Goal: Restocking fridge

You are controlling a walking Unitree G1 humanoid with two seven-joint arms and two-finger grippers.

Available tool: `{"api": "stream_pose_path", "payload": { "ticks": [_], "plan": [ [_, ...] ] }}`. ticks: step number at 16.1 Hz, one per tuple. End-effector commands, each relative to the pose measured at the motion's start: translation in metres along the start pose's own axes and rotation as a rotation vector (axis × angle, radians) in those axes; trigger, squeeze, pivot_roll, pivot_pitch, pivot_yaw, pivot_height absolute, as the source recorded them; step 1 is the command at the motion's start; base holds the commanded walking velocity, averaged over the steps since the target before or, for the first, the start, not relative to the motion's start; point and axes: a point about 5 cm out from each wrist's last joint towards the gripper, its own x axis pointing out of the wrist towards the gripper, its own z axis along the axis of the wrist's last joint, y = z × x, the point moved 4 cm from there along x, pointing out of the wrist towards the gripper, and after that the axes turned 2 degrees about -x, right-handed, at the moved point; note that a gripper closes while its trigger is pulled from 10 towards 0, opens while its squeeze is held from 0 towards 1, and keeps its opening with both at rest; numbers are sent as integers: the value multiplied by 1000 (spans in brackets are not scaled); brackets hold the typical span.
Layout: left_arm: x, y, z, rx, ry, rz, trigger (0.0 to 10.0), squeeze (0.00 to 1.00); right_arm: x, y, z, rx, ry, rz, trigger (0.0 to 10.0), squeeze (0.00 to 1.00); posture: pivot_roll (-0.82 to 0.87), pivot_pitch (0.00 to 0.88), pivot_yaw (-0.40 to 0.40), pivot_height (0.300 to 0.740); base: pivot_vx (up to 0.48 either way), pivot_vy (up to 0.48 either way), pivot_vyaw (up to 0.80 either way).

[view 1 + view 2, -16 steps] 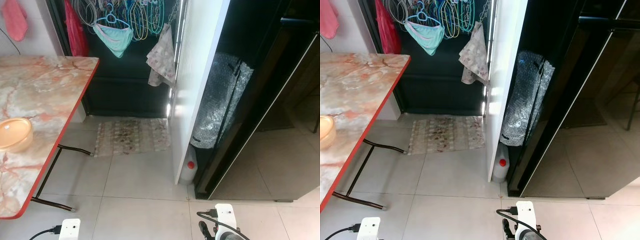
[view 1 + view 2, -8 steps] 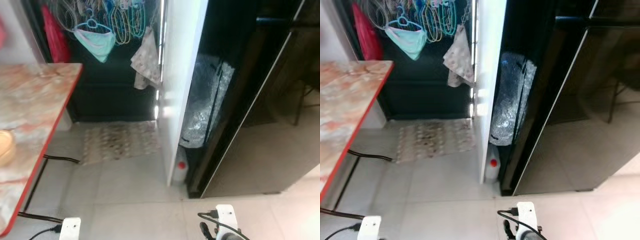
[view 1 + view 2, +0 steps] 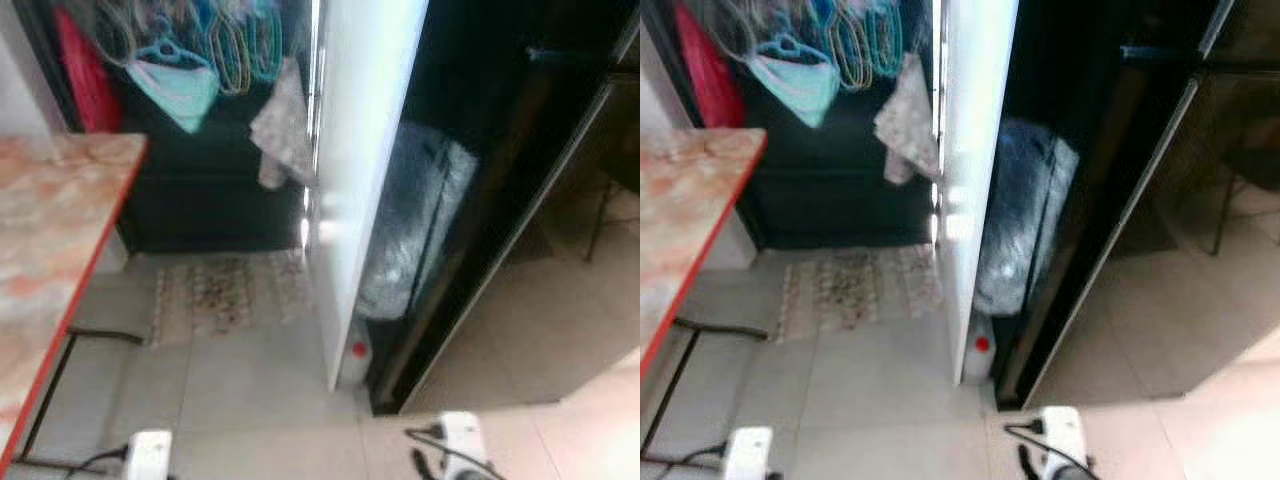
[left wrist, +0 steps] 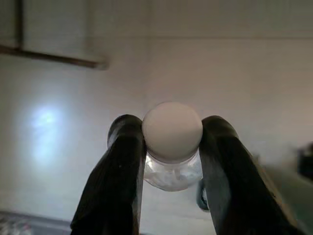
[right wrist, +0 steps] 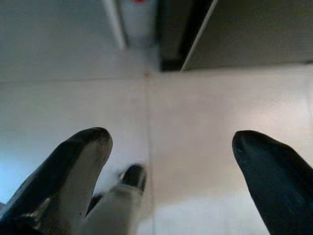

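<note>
Clear bottle [image 4: 172, 147] w/ white cap pinched in left gripper [image 4: 171, 142]; black fridge [image 3: 500, 200] ahead-right; right gripper [image 5: 171, 147] wide, empty.

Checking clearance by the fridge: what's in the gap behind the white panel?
Behind the white panel, a bubble-wrapped bundle stands against the black fridge; below it, a red-capped jug on the floor. Deeper in is dark.

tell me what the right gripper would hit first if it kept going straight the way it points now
Most likely the pale tiled floor: the open right gripper points down at bare tiles, with nothing between its fingers. Depth is hard to judge.
</note>
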Motion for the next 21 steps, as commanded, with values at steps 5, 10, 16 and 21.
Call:
{"api": "stream_pose_path", "payload": {
  "ticks": [5, 10, 16, 21],
  "plan": [
    [-1, 15, -6, 7, 17, 35, 10000, 0, 2, 12, 6, -4, -9, 29, 10000, 0, 121, 0, -62, 740, 0, 0, -615],
    [-1, 15, -6, 4, 19, 37, 10000, 0, 2, 12, 6, -5, -7, 33, 10000, 0, 122, 0, -62, 740, 0, 0, -769],
    [-1, 15, -6, 3, 19, 39, 10000, 0, 2, 12, 5, -4, -6, 34, 10000, 0, 121, 0, -61, 740, 0, 0, -769],
    [-1, 15, -6, 4, 17, 38, 10000, 0, 2, 12, 5, -4, -6, 34, 10000, 0, 122, 0, -62, 740, 0, 0, -769]
  ]
}}
